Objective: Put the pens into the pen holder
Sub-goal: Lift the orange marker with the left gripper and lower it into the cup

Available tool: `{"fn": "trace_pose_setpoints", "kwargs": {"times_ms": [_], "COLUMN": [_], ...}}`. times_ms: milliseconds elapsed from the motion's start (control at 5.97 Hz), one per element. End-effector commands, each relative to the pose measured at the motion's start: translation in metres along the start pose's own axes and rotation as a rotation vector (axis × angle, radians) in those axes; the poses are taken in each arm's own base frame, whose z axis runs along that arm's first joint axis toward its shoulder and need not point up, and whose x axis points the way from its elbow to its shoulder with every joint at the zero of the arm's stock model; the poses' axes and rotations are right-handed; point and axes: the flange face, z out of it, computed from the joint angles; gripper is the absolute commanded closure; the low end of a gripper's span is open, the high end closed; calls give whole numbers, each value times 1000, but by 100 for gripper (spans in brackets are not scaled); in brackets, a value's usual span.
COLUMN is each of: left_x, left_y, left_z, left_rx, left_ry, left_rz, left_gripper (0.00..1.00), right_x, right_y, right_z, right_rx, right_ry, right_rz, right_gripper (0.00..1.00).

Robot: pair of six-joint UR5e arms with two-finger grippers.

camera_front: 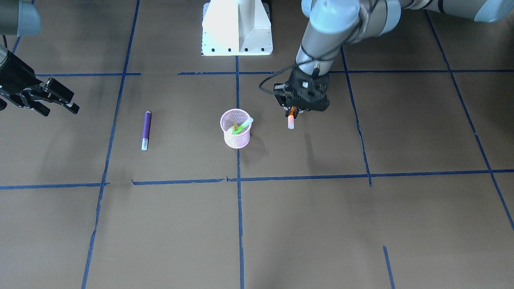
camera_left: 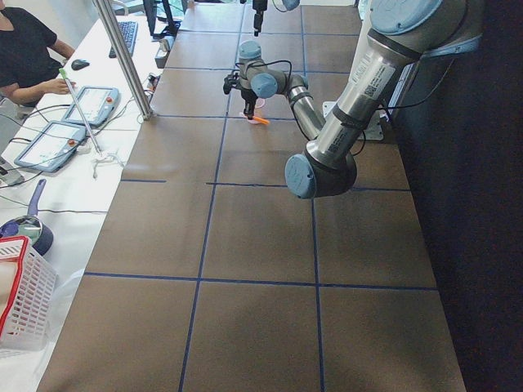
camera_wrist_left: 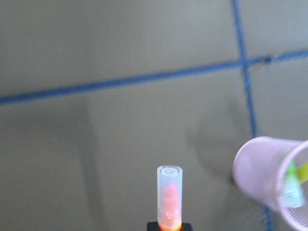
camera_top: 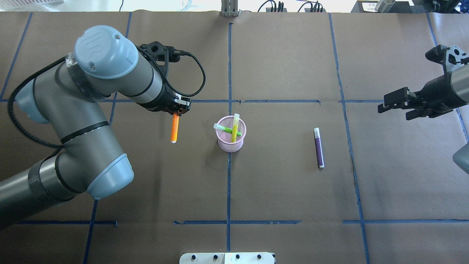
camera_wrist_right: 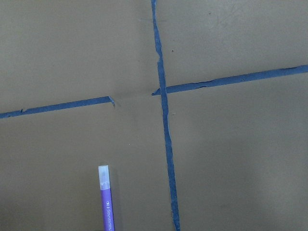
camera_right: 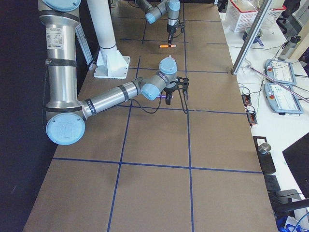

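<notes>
My left gripper (camera_top: 177, 110) is shut on the middle of the orange pen (camera_top: 175, 130), which is held about level above the table, apart from and to the left of the pink mesh pen holder (camera_top: 231, 142). The left wrist view shows the pen's pale cap (camera_wrist_left: 169, 185) and the holder (camera_wrist_left: 267, 173) at lower right. A bright green pen (camera_top: 225, 128) and a yellow one (camera_top: 235, 128) stand in the holder. The purple pen (camera_top: 319, 147) lies flat to the holder's right. My right gripper (camera_top: 383, 103) is open and empty, raised further right of the purple pen.
Blue tape lines (camera_top: 229, 73) grid the brown table. The white robot base (camera_front: 237, 28) stands at the table's near edge. A cable (camera_top: 199, 73) loops off the left wrist. Monitors and baskets lie beyond the table's far edge.
</notes>
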Motion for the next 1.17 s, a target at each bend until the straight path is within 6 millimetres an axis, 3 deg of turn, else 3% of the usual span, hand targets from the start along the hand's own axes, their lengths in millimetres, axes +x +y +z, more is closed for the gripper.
{"fn": "trace_pose_setpoints", "kwargs": {"times_ms": [0,167,335,502,670,837,1005], "left_x": [43,79,95,108,106,107,132], "left_y": [26,66,90,91,90,81,72], "left_z": [-29,-7,11,39,51,76,73], "left_rx": [264,398,476,546,549,641,668], "left_ry": [124,185,144,93,70,-12,34], "left_rz": [-38,-76,-77,-134,-133,-133,-148], "left_gripper": [100,100,100,100,100,100,100], "right_x": [-2,-2,-1,0,-1,-1,-1], "right_y": [0,0,0,0,0,0,0], "right_z": [-2,-2,-1,-1,-1,-2,-2], "right_rx": [5,4,6,9,12,14,14], "right_ry": [-2,-3,-1,3,2,1,1], "right_rz": [-3,-3,0,1,1,1,1], "right_gripper": [0,0,0,0,0,0,0]}}
